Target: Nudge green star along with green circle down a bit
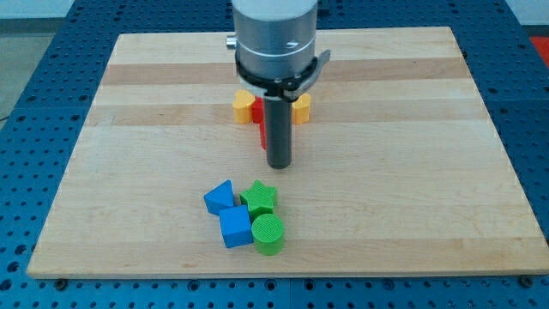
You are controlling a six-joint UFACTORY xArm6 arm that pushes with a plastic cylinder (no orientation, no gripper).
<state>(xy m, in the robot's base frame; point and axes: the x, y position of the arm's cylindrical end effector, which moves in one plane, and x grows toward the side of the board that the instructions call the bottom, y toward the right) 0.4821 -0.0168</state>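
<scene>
The green star (259,198) lies near the view's bottom centre of the wooden board (154,129). The green circle (268,233) sits just below it, touching it. My tip (280,165) is a dark rod end above the star, a short gap away and slightly to its right, touching neither green block.
A blue triangular block (220,197) and a blue cube (235,227) sit against the left of the green blocks. Behind the rod lie a yellow block (244,106), a red block (260,122) and another yellow block (301,106), partly hidden. The board's bottom edge is close below the green circle.
</scene>
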